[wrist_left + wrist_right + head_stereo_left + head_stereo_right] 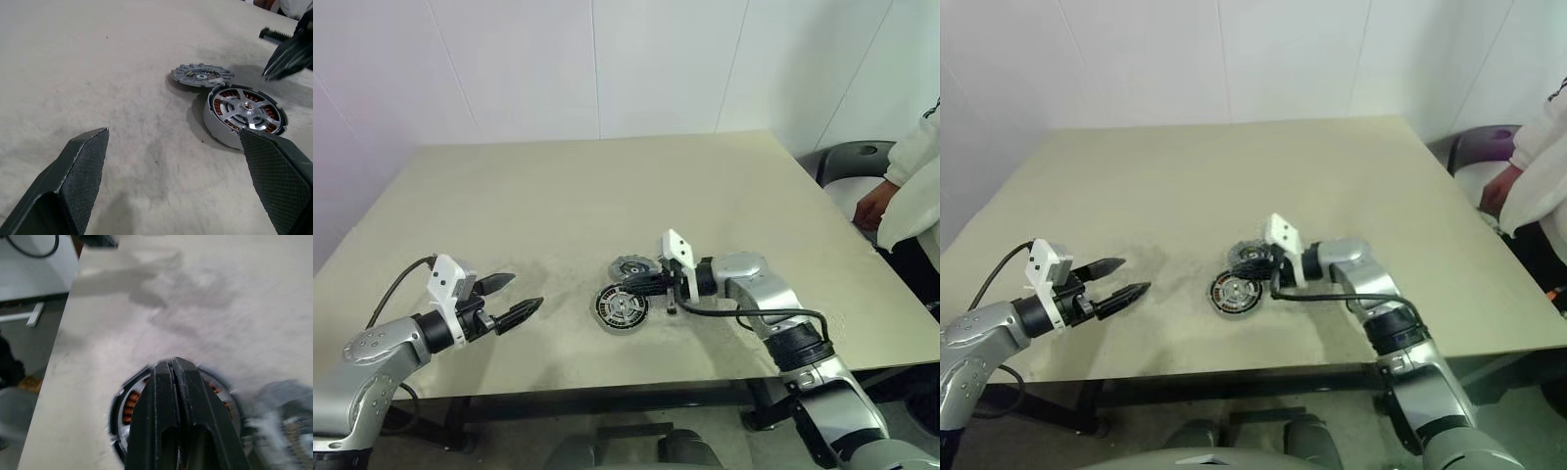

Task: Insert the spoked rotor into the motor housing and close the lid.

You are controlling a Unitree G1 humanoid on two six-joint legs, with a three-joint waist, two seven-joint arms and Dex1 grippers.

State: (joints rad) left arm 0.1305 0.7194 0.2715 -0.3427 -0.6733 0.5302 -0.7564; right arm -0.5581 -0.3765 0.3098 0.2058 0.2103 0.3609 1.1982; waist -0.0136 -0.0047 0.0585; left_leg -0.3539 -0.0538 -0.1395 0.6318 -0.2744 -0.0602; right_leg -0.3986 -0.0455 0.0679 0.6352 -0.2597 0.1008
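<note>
- the round grey metal motor housing (622,307) sits near the middle of the beige bench (578,196), a little toward the front edge; copper-coloured windings show around its inside.
- the spoked rotor (247,108), with silver spokes and a small central hub, lies seated inside the housing.
- the round grey metal lid (631,266) with its notched edge lies flat on the bench at about 1 o'clock from the housing, just beside it; whether the two touch cannot be told.
- the right end effector (639,285) has its two black fingers pressed together, holding nothing, and hovers over the housing's rim on the lid side.
- the left end effector (509,301) stands wide open and empty, well apart at 9 o'clock from the housing.
- a person in white (913,186) is at the bench's right edge.
</note>
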